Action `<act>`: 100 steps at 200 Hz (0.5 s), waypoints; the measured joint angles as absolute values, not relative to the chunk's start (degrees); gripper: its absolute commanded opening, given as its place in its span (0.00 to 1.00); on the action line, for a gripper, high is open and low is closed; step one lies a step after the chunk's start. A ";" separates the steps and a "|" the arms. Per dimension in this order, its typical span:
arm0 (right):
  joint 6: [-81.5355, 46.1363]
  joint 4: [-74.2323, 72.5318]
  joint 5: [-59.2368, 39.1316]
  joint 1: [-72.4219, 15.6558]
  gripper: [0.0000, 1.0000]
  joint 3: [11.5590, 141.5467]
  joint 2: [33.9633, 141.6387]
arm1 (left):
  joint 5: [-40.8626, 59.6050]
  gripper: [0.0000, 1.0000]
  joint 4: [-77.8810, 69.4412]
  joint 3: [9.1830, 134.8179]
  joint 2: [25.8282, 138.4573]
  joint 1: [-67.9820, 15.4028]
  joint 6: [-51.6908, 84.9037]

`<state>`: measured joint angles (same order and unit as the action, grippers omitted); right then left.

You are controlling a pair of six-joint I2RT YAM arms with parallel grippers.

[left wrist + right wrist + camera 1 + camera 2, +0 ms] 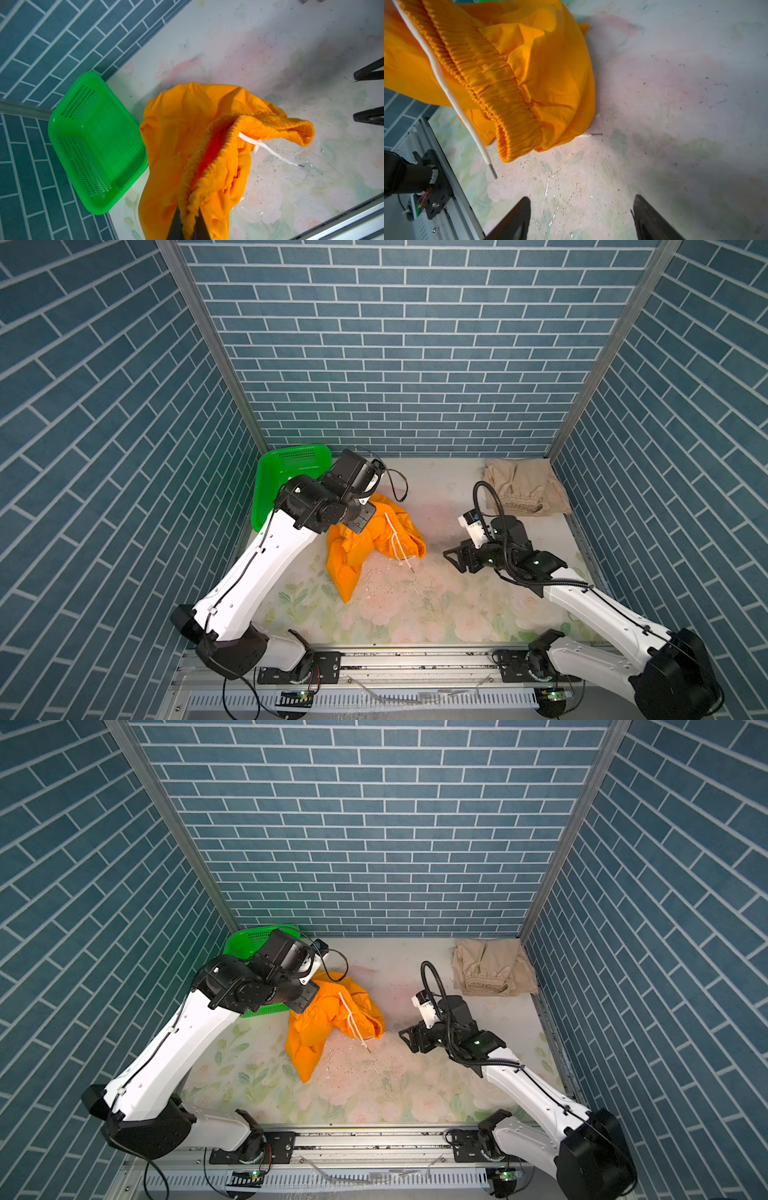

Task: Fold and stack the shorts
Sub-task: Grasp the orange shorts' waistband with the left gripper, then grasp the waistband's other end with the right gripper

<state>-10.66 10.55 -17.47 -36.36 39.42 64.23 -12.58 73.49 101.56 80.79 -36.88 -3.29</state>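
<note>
The orange shorts [357,547], left of centre in both top views, are gripped at the waistband [492,83] by the left pincer [188,225]; the right pincer [581,218] is held open, empty, nearby. The cloth is judged light and limp; the free waistband end should be taken.

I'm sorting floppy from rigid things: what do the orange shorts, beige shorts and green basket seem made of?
Orange shorts: thin matte cloth, probably woven; it drapes, creases and gathers at the waistband. Beige shorts: soft matte cloth, lying in rumpled folds. Green basket: glossy moulded plastic, judging by its sheen, stiff rim and perforated walls.
</note>
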 measured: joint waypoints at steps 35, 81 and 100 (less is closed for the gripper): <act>-5.98 9.54 -14.26 -45.32 0.79 44.71 74.67 | -11.90 0.00 73.73 100.33 80.77 -33.67 -3.66; -2.96 7.88 -11.18 -53.06 0.80 48.16 79.37 | -11.38 0.00 73.58 99.72 80.68 -31.83 -3.95; -2.52 5.96 -8.34 -55.59 0.80 48.03 79.77 | -11.18 0.00 73.49 99.61 80.68 -31.31 -4.01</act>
